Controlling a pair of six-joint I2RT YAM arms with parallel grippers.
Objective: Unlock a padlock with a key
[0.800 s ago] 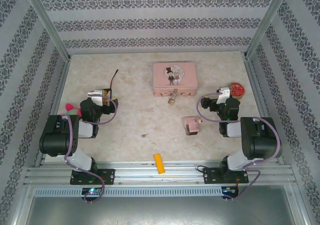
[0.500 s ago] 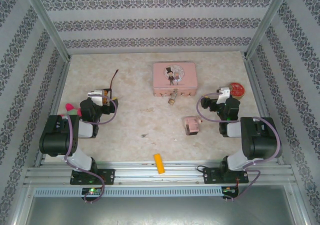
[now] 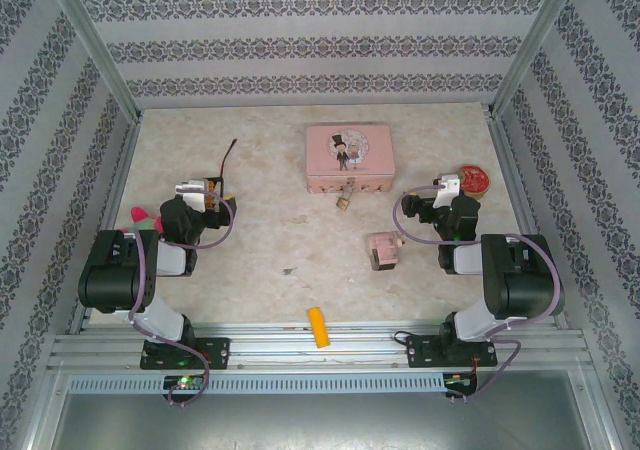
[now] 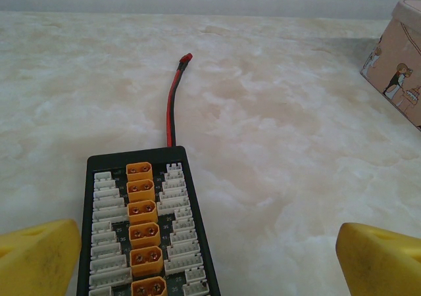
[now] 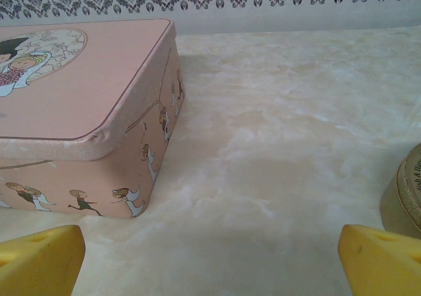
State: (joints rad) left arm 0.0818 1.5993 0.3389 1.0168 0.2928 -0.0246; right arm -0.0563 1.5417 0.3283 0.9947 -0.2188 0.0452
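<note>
The tiny brass padlock [image 3: 344,202] with its thin shackle lies on the table just in front of the pink tin [image 3: 348,157]. A tiny dark item [image 3: 290,271] lies at the table's middle; it is too small to tell whether it is the key. My left gripper [image 3: 200,186] is open at the left over a black connector board [image 4: 141,230], its yellow fingertips [image 4: 36,260] wide apart. My right gripper [image 3: 447,184] is open at the right, with bare table between its fingertips [image 5: 381,260]. The tin's corner [image 5: 79,98] is just ahead of it to the left.
A small pink boxy block [image 3: 381,250] stands between the padlock and the right arm. A red round tin [image 3: 473,179] sits by the right gripper, its rim [image 5: 404,200] close by. A red wire [image 4: 173,98] runs from the board. An orange bar [image 3: 318,327] lies at the near edge.
</note>
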